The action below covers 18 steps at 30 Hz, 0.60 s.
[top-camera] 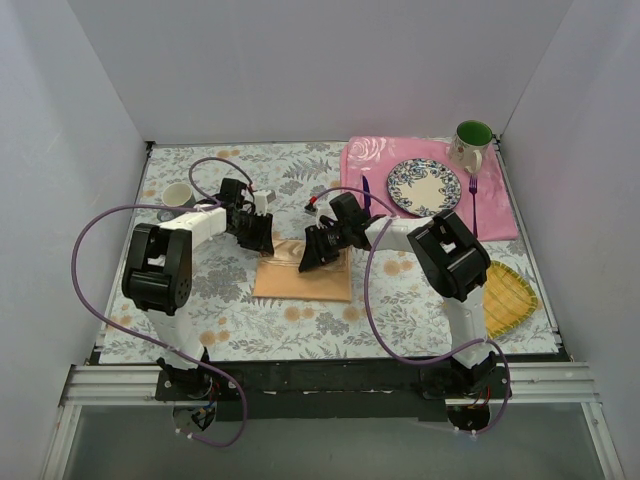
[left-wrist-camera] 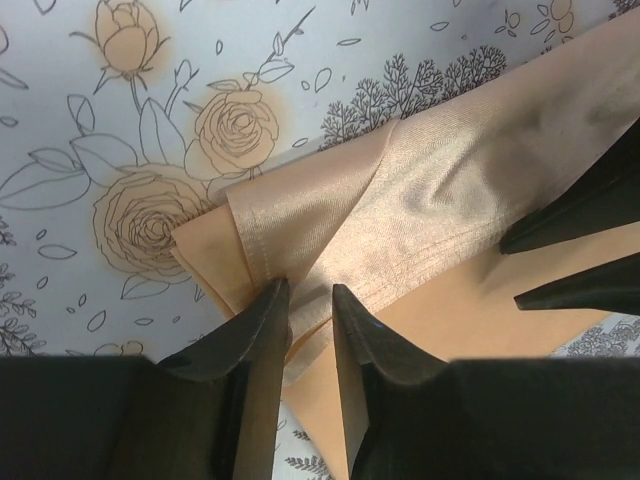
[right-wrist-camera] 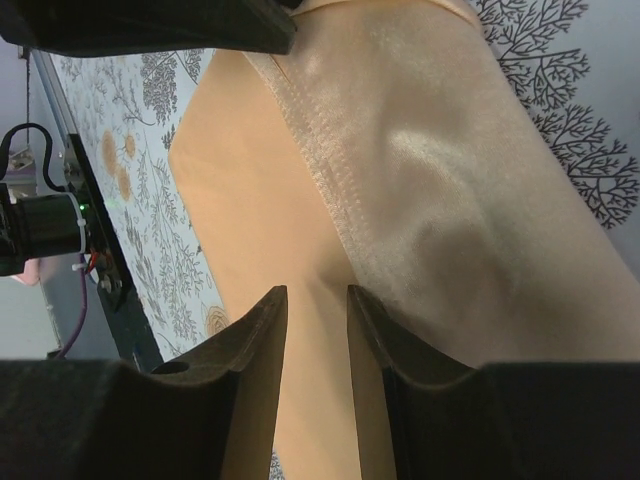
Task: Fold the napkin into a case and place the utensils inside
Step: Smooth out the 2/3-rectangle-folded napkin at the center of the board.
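Top external: both arms bend inward, wrists tipped down over the napkin (top-camera: 303, 280), which lies partly folded mid-bench (top-camera: 230, 305). The left pincer (top-camera: 261, 246) is narrowly spread astride a raised fold. The right pincer (top-camera: 311, 257) is narrowly spread above the cloth.

Soft, even light is coming down from overhead, and the white walls (top-camera: 300, 70) are bouncing it across the bench (top-camera: 420, 310), so the arms (top-camera: 160, 265) are casting only faint, diffuse shadows. Nothing is blowing out in the top view. Close up, the napkin (left-wrist-camera: 450, 190) is catching a satiny glare along its raised fold, with grey shading sitting in the creases. The left fingers (left-wrist-camera: 250, 370) and right fingers (right-wrist-camera: 255, 380) are showing as dark, underexposed, slightly soft-edged shapes close to the lens.
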{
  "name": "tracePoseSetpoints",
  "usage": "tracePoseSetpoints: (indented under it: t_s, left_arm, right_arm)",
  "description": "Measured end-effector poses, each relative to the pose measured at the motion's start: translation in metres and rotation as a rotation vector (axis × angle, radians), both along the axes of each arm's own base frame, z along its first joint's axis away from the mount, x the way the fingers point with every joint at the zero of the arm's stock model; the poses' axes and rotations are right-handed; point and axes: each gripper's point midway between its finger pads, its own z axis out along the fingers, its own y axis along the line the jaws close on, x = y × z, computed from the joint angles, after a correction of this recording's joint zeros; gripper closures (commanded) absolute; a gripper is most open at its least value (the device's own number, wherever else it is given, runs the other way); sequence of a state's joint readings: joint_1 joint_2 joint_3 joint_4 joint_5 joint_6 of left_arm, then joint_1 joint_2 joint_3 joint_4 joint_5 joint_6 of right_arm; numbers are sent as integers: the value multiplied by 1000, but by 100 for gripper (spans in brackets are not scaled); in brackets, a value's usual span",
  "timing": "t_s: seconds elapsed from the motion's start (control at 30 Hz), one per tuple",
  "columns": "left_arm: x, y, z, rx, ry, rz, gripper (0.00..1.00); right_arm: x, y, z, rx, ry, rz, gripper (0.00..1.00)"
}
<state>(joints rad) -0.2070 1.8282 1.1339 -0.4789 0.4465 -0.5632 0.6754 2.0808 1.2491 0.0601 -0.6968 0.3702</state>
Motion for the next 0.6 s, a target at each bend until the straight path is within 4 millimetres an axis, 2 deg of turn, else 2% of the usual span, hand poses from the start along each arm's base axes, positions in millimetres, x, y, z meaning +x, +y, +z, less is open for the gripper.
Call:
tracePoseSetpoints:
  t_s: [0.2, 0.47, 0.6]
  left_arm:
    - [-9, 7, 4, -8, 58, 48, 69]
    - [-10, 11, 10, 10, 68, 62, 69]
    - [-8, 15, 9, 34, 56, 67, 74]
  right_arm:
    - [0, 1, 0, 6, 7, -12, 60]
    - [0, 0, -1, 7, 8, -14, 60]
    - [0, 1, -1, 7, 7, -15, 60]
